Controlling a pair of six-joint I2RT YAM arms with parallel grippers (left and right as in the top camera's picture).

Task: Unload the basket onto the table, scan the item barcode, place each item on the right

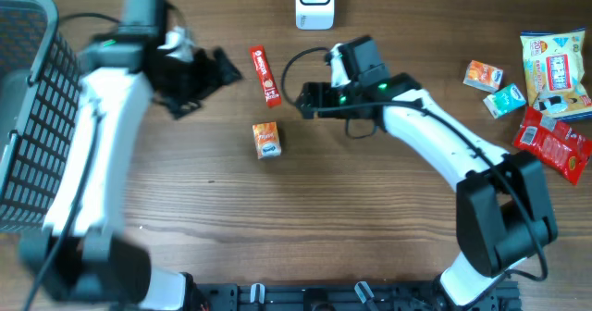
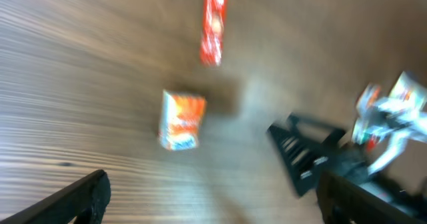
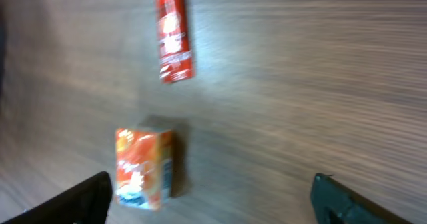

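A small orange carton lies on the wooden table between my two grippers, blurred in both wrist views: the orange carton is ahead of the left jaws, and the carton is just inside the right gripper's left finger. A red stick pack lies just behind it. My left gripper hovers to the upper left of the carton, open and empty. My right gripper is close on the carton's upper right, also open with nothing gripped.
A white scanner-like device stands at the back centre edge. A black wire basket fills the far left. Several snack packs lie at the right. The right gripper's black fingers show in the left wrist view.
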